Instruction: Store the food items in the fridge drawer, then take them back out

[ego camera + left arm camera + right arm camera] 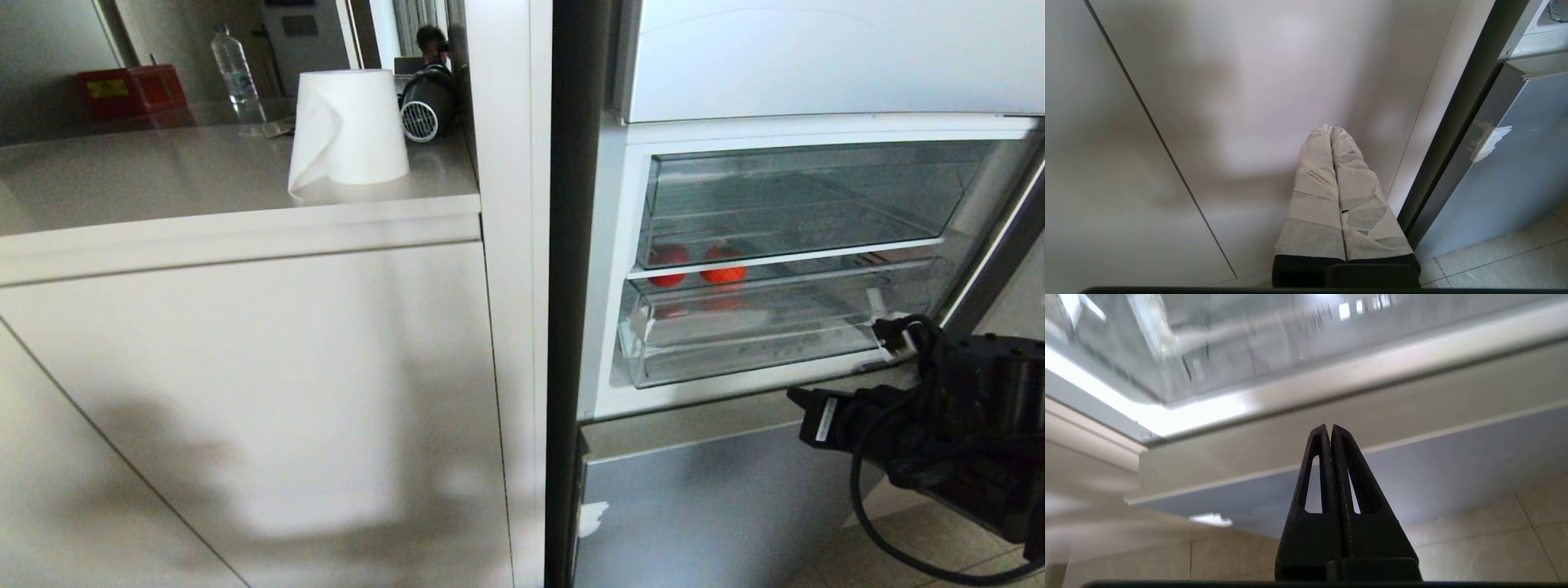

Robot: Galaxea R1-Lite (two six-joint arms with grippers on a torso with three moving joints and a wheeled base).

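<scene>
Your two red food items (pixel 696 268) sit side by side in the right-centre of the head view, at the left end of the fridge compartment, seen through clear plastic; they appear to lie in the back of the fridge drawer (pixel 759 335), the lower of the two clear drawers, though through the stacked plastic you cannot be sure of the level. That drawer's long axis runs left to right across the frame, its front wall facing you, with white tape scraps on the left edge of the silver door below. Above it sits the other clear drawer (pixel 800 196), pushed in. The right gripper (pixel 804 406) is in the lower right of the head view, below the drawer's front lip and toward its right end, so the drawer lies up and to the left of the jaws. Those jaws are pressed together and hold nothing; the right wrist view looks slightly down at the fridge sill and the drawer's front. The left gripper (pixel 1331 132), its taped jaws also together and empty, hangs by the cabinet front, well off to the left. So the right arm is your nearer one, and it likely must rise to the drawer front.
</scene>
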